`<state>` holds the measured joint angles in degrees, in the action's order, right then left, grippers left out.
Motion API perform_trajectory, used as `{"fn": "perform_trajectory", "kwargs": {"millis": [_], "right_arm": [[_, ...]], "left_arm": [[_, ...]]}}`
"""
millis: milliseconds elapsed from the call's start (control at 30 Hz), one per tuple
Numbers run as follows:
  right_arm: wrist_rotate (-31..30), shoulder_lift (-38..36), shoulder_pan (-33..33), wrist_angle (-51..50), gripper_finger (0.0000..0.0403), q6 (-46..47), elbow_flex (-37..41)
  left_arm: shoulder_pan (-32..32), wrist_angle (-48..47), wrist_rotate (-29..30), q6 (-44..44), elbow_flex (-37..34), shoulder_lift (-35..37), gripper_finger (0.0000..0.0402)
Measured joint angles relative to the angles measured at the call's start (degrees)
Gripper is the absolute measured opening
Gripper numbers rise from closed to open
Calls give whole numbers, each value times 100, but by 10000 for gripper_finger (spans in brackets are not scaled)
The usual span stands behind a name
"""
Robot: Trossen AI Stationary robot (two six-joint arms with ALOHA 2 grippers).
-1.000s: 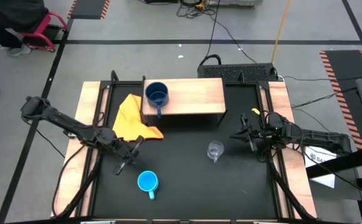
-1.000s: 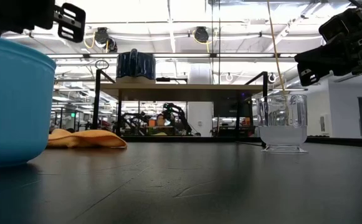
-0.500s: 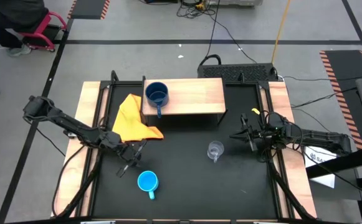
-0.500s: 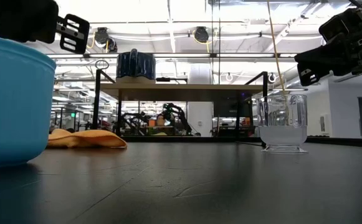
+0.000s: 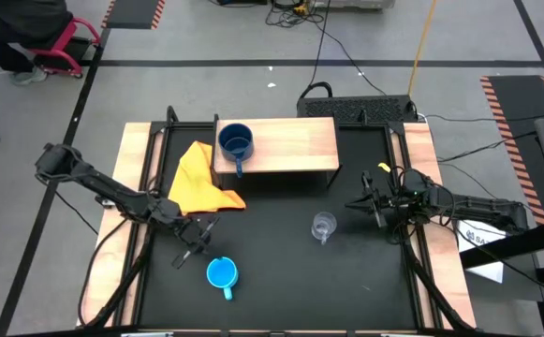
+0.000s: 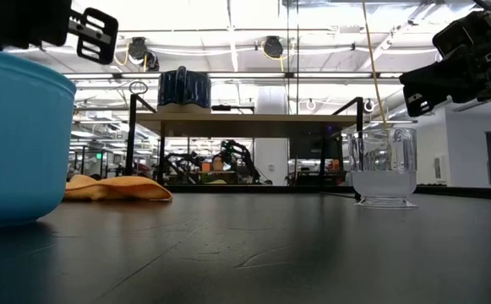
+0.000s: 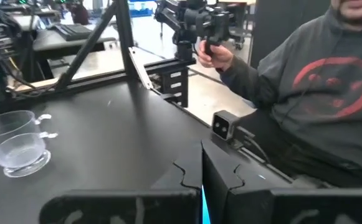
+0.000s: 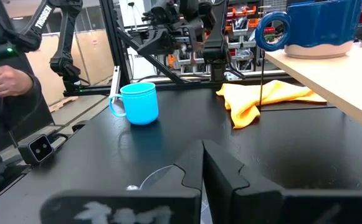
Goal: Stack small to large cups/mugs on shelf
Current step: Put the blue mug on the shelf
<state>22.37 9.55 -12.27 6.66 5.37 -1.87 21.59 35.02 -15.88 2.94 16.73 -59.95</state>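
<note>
The dark blue mug [image 5: 236, 142] stands on the shelf [image 5: 290, 145] at its 9 o'clock end. The light blue mug [image 5: 221, 273] sits at the counter's [image 5: 281, 262] 8 o'clock, the pressed-together left claw [image 5: 195, 245] just beside it. The glass cup [image 5: 323, 226] stands near the pressed-together right claw [image 5: 354, 205].

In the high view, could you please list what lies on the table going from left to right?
Yellow-orange cloth → light blue mug → dark blue mug on the shelf → clear glass cup → right tool.
</note>
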Motion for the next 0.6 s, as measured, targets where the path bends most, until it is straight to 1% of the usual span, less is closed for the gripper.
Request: {"fn": "perform_trajectory", "kwargs": {"millis": [67,200,267,433,600], "right_arm": [[0,0,0,0,0,0,0],[-1,-1,0,0,0,13,0],[0,-1,0,0,0,15,0],[0,-1,0,0,0,55,0],[0,-1,0,-1,0,61,0]], "left_arm": [[72,-422,28,-11,215,1,0],[286,-1836,554,13,809,-6,0],[360,-2345,737,56,1072,-3,0],[414,-3073,936,-21,1512,-3,0],[410,-3440,1004,-173,1818,-1,0]]}}
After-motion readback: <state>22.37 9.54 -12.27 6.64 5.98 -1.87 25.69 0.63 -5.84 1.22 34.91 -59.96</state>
